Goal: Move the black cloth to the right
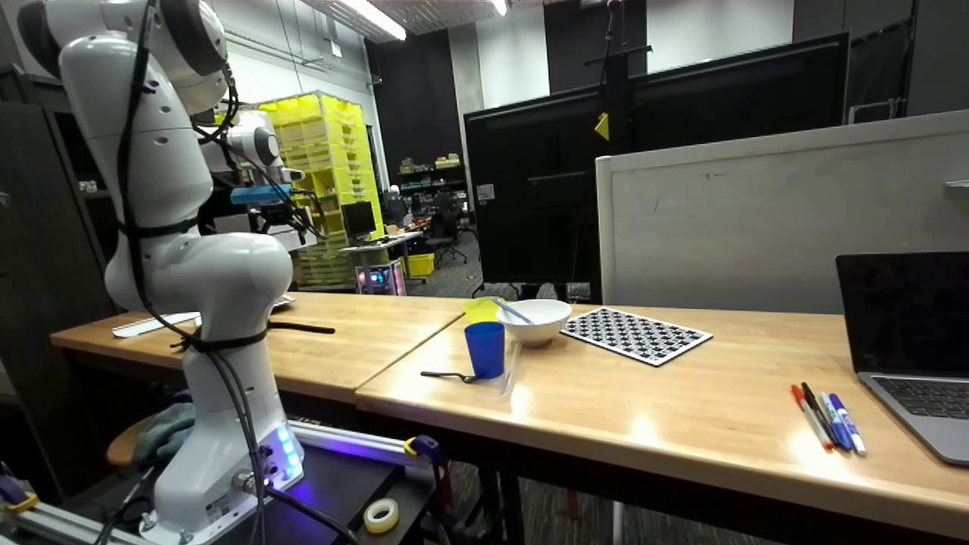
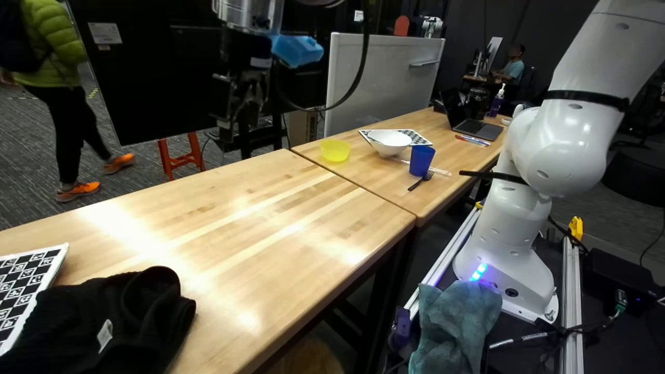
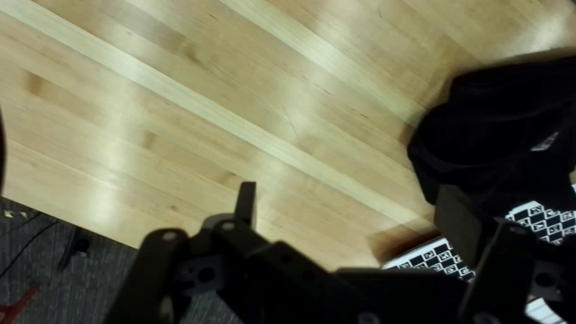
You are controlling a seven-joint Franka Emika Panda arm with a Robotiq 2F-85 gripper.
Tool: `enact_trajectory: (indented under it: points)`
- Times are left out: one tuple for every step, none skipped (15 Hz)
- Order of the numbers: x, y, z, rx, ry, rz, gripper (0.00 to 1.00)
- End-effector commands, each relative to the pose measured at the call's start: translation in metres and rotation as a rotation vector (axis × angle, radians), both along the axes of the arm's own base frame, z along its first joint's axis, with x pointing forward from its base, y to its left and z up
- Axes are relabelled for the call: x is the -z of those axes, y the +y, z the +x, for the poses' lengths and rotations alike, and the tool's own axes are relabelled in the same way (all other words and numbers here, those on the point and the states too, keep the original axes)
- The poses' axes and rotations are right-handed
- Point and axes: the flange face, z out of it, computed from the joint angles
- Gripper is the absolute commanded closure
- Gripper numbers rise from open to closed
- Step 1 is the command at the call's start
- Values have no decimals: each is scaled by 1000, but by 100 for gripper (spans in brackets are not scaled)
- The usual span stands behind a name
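Observation:
The black cloth [image 2: 150, 306] lies bunched on the wooden table in an exterior view, at the near left, with a small white tag on it. It partly covers a checkered board. The cloth also shows in the wrist view [image 3: 486, 139] at the right side; the other exterior view does not show it, as the arm stands in front. My gripper [image 3: 351, 209] is open, its two fingers wide apart with nothing between them. It also shows in an exterior view [image 2: 236, 119], raised above the table's far side and away from the cloth. In the wrist view the right finger overlaps the cloth's edge.
A checkered board [image 2: 21, 285] lies beside and under the cloth. On the adjoining table stand a blue cup [image 2: 421, 160], white bowl [image 2: 388, 143], yellow bowl [image 2: 335, 150], fork [image 2: 422, 180], second checkered board [image 1: 640, 334], markers [image 1: 829, 420] and laptop [image 1: 920, 363]. A person walks behind the table.

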Motion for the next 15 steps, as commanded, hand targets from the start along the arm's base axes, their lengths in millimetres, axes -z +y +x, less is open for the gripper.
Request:
enact_trajectory:
  points:
    - [6, 58, 24, -51, 26, 15, 0]
    - [11, 70, 30, -69, 34, 15, 0]
    - [15, 81, 37, -84, 43, 9, 0]
    - [21, 91, 44, -101, 54, 9, 0]
    - [26, 99, 50, -117, 64, 7, 0]
    - [32, 108, 56, -129, 78, 3, 0]
    - [40, 116, 61, -142, 99, -5, 0]
    - [46, 123, 65, -154, 117, -12, 0]
    - [52, 131, 68, -167, 141, -26, 0]
    - [57, 139, 69, -178, 165, -36, 0]
    - [62, 146, 69, -194, 193, -44, 0]
    - [64, 155, 66, -212, 238, -36, 0]
    - [68, 161, 62, -218, 281, -46, 0]
    - [68, 166, 58, -217, 320, -53, 0]
    - [69, 170, 55, -217, 350, -57, 0]
